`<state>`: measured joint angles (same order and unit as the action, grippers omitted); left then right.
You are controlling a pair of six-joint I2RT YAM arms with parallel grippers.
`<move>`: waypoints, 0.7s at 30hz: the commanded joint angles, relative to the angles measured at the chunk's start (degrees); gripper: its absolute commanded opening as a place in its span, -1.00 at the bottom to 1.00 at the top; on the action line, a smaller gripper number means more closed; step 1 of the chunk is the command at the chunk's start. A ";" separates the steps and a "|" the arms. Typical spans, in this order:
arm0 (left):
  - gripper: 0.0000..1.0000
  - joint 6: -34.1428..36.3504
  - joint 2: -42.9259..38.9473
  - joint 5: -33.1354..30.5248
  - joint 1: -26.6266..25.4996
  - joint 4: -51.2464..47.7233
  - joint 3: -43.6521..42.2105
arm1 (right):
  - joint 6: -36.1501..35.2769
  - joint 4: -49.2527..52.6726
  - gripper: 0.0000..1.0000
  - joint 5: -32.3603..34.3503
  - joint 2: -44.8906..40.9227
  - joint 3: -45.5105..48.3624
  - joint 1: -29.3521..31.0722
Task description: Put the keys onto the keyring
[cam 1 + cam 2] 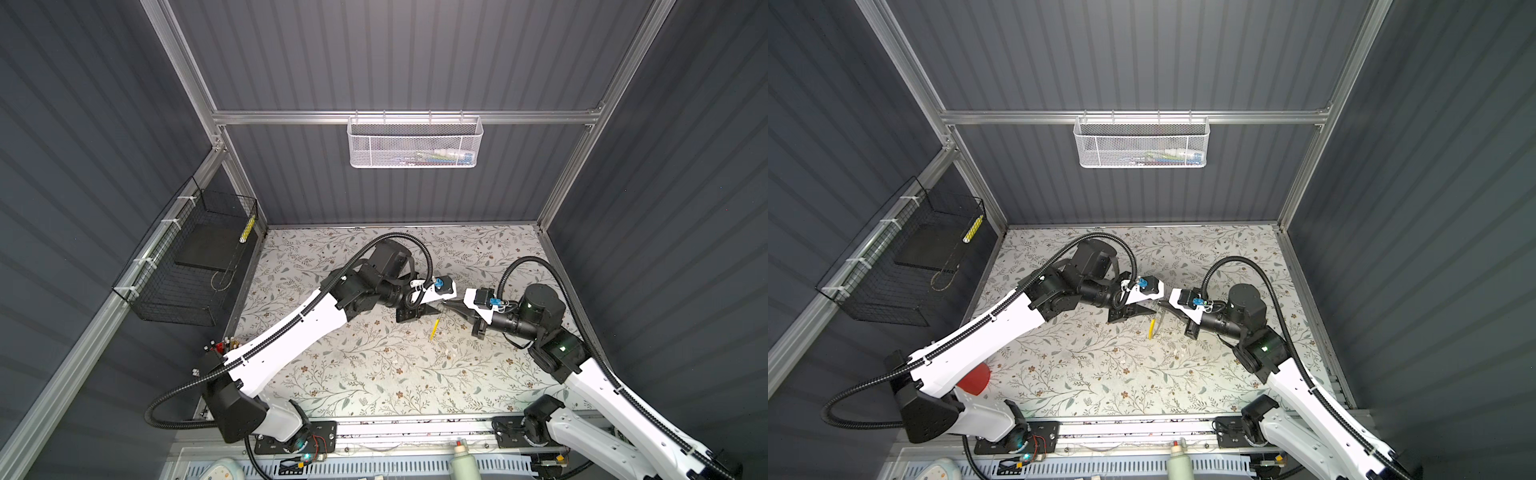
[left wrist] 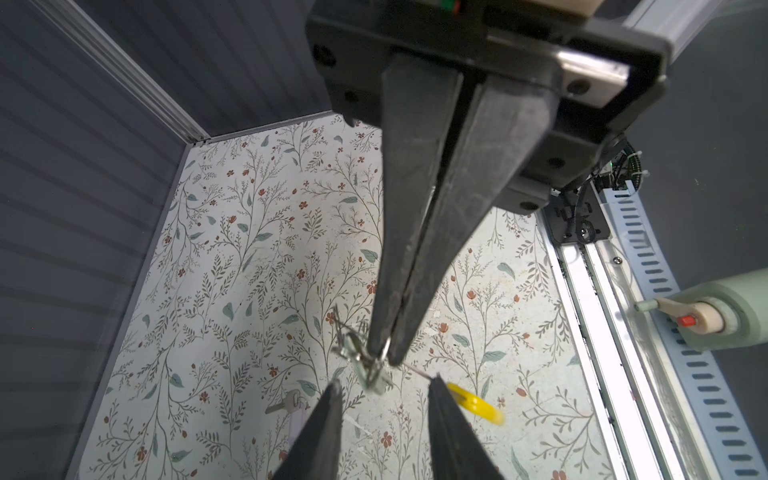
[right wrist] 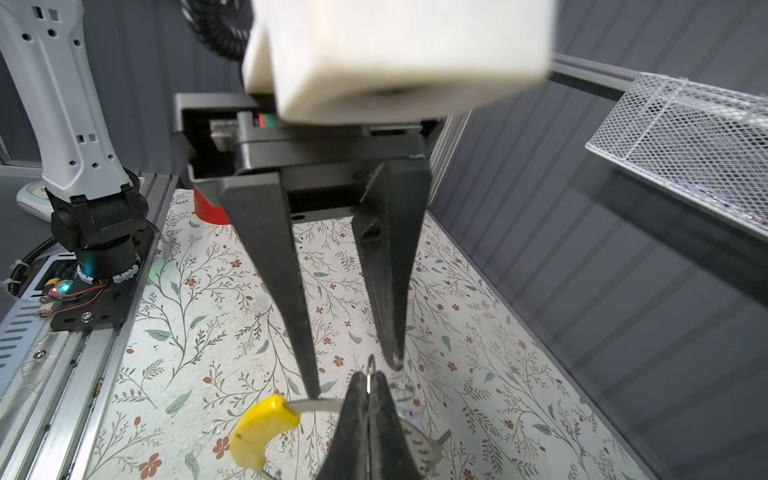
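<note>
The keyring hangs in the air between the two arms; its yellow segment (image 1: 433, 330) (image 1: 1153, 328) (image 3: 262, 432) points down and its grey ridged band (image 3: 419, 444) curves behind my right gripper. My right gripper (image 3: 368, 380) (image 1: 445, 306) is shut on a thin silvery ring at the top of that loop. A bunch of small silvery keys (image 2: 361, 365) dangles beside its tips. My left gripper (image 2: 385, 382) (image 1: 438, 309) faces it tip to tip and stands open, with the bunch just beyond its fingertips and nothing between them. One pale-headed key (image 2: 286, 403) lies on the floral mat.
A white mesh basket (image 1: 413, 141) hangs on the back wall and a black wire basket (image 1: 187, 262) on the left wall. A red cup (image 1: 976, 376) stands by the left arm's base. A pale bottle (image 1: 461, 457) lies past the front rail.
</note>
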<state>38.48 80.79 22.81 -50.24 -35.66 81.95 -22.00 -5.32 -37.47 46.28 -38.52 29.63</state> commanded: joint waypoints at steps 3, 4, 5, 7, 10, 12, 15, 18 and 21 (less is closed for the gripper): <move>-0.14 -5.31 -5.93 -3.50 -0.30 11.77 -8.52 | 6.47 -9.44 -1.00 -0.61 -0.75 2.62 -0.16; -0.14 -6.15 -6.48 -3.49 -0.29 13.41 -9.74 | 7.36 -10.84 -1.00 -0.78 -0.62 2.96 -0.15; -0.14 -6.87 -6.73 -3.50 -0.27 14.69 -10.53 | 7.89 -11.67 -1.00 -1.07 -0.50 3.08 -0.18; -0.14 -7.92 -7.05 -3.52 -0.28 16.92 -11.93 | 8.69 -12.88 -1.00 -1.52 -0.06 2.98 -0.18; -0.15 -9.63 -7.08 -3.46 -0.27 19.47 -13.24 | 9.89 -14.75 -1.00 -1.90 0.38 3.17 -0.18; -0.16 -10.56 -6.97 -2.96 -0.28 20.84 -13.81 | 10.45 -15.59 -1.00 -2.26 0.61 3.28 -0.18; -0.16 -11.52 -6.97 -3.48 -0.29 23.04 -14.74 | 11.36 -16.89 -1.00 -2.95 0.91 3.45 -0.15; -0.18 -12.34 -7.05 -3.43 -0.23 25.38 -15.48 | 11.80 -17.25 -1.00 -3.26 1.18 3.54 -0.16; -0.26 -12.70 -6.58 -3.43 -0.25 26.29 -15.53 | 12.79 -18.87 -1.00 -2.86 1.44 3.96 -0.14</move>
<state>27.42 74.70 19.44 -50.24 -12.43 67.00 -11.00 -20.34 -39.53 47.68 -35.18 29.63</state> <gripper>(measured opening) 0.374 0.047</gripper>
